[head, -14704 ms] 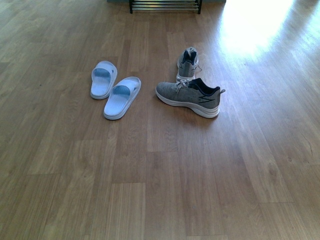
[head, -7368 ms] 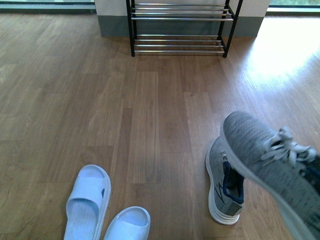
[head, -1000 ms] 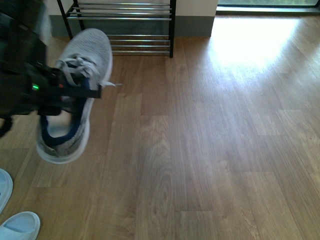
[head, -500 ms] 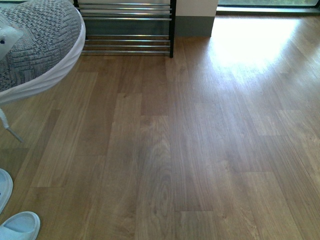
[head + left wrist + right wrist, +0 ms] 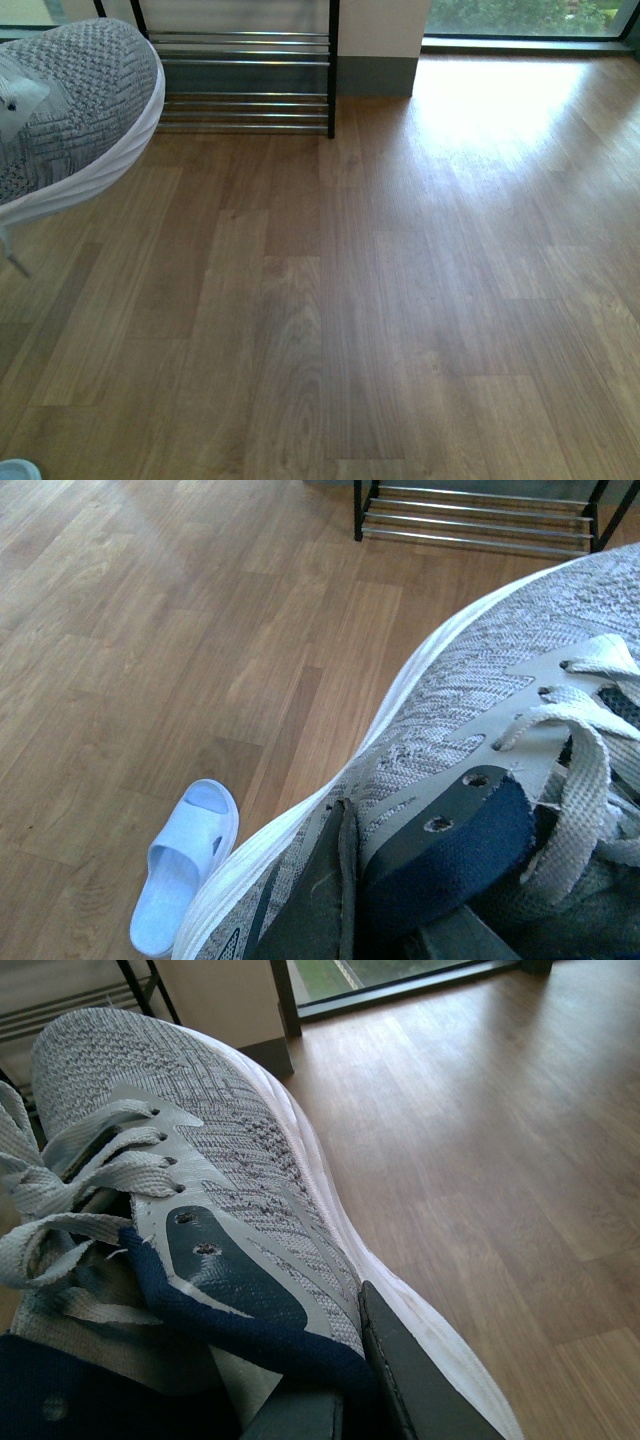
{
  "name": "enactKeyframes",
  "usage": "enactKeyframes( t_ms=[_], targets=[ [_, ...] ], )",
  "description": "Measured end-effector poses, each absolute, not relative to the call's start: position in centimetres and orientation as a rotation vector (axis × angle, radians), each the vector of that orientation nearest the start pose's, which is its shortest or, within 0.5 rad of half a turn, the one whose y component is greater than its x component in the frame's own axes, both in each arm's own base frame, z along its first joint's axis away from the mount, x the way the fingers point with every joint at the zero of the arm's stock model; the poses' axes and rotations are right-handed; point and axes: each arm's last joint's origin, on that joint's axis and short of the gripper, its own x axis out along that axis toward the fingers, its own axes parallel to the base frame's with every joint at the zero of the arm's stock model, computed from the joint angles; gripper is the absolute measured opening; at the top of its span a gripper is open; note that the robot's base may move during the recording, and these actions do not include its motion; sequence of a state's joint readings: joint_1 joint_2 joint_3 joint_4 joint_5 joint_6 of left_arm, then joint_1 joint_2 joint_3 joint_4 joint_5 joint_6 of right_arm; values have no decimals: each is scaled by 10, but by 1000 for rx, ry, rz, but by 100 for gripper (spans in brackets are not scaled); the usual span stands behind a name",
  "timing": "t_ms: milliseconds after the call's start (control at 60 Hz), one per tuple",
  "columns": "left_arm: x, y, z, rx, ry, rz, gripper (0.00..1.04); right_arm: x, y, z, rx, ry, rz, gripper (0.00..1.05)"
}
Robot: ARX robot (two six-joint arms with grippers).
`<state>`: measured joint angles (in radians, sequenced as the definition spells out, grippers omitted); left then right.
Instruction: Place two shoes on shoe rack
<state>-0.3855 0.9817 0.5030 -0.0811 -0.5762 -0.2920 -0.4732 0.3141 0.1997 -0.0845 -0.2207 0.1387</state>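
Two shoes (image 5: 470, 710) (image 5: 230, 1110), one shoe rack (image 5: 240, 100)

Wood-plank floor (image 5: 420, 300) — shoe rack (image 5: 245, 100) standing on it at 11 o'clock in the front view; 1 pale-blue slipper (image 5: 185, 870) lying sole-down, left wrist view.

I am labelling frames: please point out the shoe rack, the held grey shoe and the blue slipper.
shoe rack (image 5: 332, 60): front view, its black side post.
grey shoe (image 5: 450, 710): left wrist view, knit upper beside the laces.
blue slipper (image 5: 193, 832): left wrist view, its strap.
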Motion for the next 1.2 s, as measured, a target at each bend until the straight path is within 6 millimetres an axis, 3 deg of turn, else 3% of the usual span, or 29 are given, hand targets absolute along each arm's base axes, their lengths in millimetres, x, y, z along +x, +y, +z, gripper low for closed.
enactKeyframes(
  t_ms=[1200],
  targets=[
    [188, -60, 214, -26, 465, 249, 2, 104, -46, 198, 205, 170, -274, 1]
  ],
)
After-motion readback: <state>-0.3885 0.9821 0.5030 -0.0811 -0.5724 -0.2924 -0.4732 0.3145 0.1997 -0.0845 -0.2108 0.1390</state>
